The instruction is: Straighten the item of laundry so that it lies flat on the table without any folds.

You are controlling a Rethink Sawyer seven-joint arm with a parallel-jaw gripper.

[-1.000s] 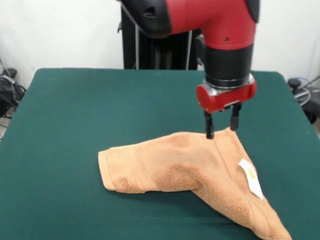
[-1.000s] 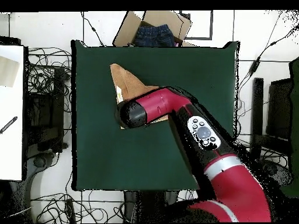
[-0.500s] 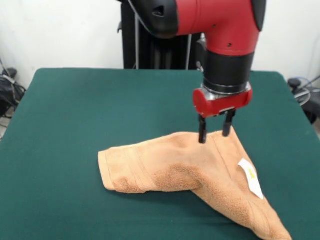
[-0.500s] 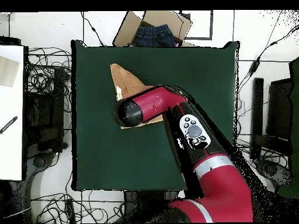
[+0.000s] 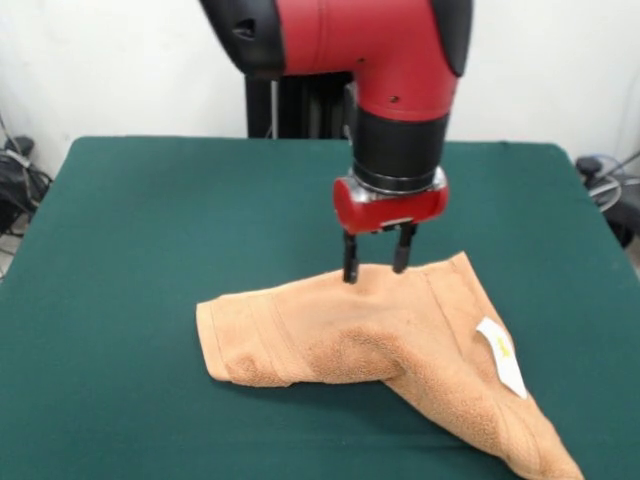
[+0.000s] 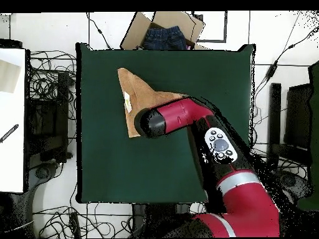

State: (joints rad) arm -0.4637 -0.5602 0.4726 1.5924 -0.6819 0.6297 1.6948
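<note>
Since the frames a moment ago, the red and black arm has swung toward the left of the front view, carrying the gripper (image 5: 376, 264) from above the towel's far right corner to above the middle of its far edge. Its two black fingers (image 5: 349, 262) point straight down and stand apart with a clear gap between them, holding nothing. Their tips sit at the towel's far edge, a few centimetres above the cloth, not touching it.

The peach terry-cloth towel (image 5: 380, 335) has not shifted. It lies crumpled on the near right part of the dark green table (image 5: 180, 220). In the front view one folded arm of it reaches left, ending in a thick doubled edge with woven bands. Another arm runs toward the near right and out of the bottom of the view. A small white tag (image 5: 500, 356) lies on top of the cloth near its right edge.

From overhead, the towel (image 6: 138, 93) shows as a rough triangle on the left half of the table (image 6: 205, 81), with the arm's red wrist covering its lower right part. An open cardboard box holding dark blue fabric (image 6: 163, 36) sits beyond the table's top edge. Tangled cables (image 6: 53, 81) cover the floor around it.
</note>
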